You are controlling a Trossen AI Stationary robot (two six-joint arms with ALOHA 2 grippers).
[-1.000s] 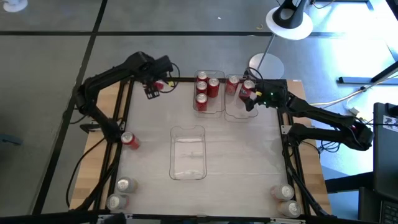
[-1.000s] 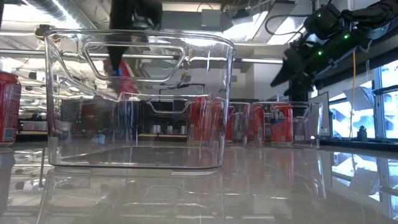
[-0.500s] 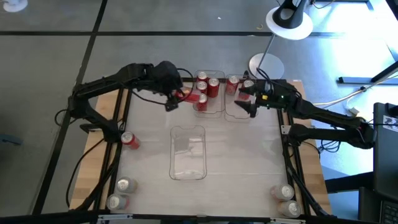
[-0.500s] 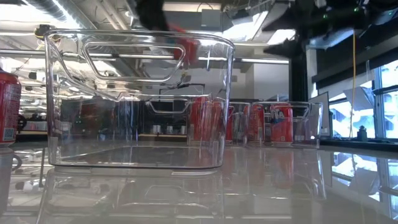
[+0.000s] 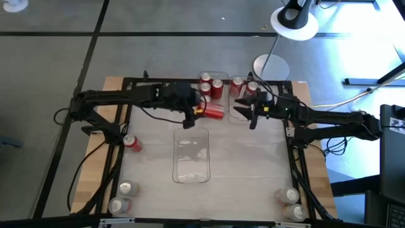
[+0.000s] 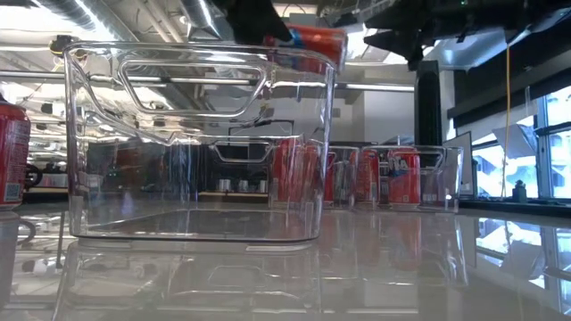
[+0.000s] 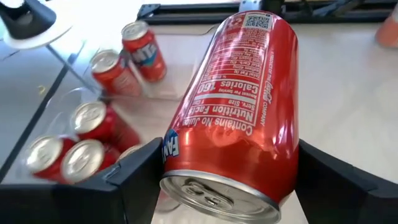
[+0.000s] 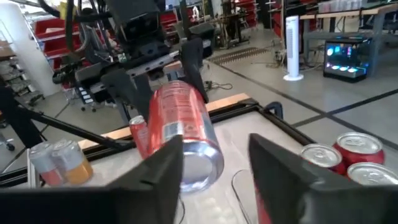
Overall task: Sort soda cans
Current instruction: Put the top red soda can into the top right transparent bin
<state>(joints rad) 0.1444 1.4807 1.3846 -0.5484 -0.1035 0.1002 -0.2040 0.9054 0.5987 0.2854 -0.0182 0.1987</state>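
A red soda can point(image 5: 214, 111) hangs nearly level above the near end of the far middle bin point(image 5: 223, 101), with my left gripper point(image 5: 199, 111) shut on it. The low view has this can point(image 6: 312, 39) high above the centre bin point(image 6: 201, 143). My right gripper point(image 5: 239, 109) points level toward the can's free end, just right of it, fingers open with nothing between them point(image 8: 214, 168). Red cans point(image 5: 205, 80) stand upright in the far middle bin, and others point(image 5: 238, 84) in the far right bin point(image 5: 235, 118). My left gripper pinches the can's round side near its lid end point(image 7: 186, 168) between its two fingers point(image 7: 134, 180), coming from the table's left and slanting down. The can lies along the fingers, its base end point(image 8: 200, 163) pointing toward my right gripper. It is lifted clear of bins and table.
A clear centre bin point(image 5: 192, 155) has nothing in it. A red can point(image 5: 131, 142) stands at the left edge. Silver-topped cans stand at the near left point(image 5: 126, 188) and near right point(image 5: 290, 196) corners. A lamp base point(image 5: 271, 64) sits beyond the far edge.
My left gripper has carried the can from the far left corner toward the table's right and tipped from pointing down to slanting, so the can now lies nearly level. My right gripper has drawn back out of the far right bin, risen and turned level toward the can.
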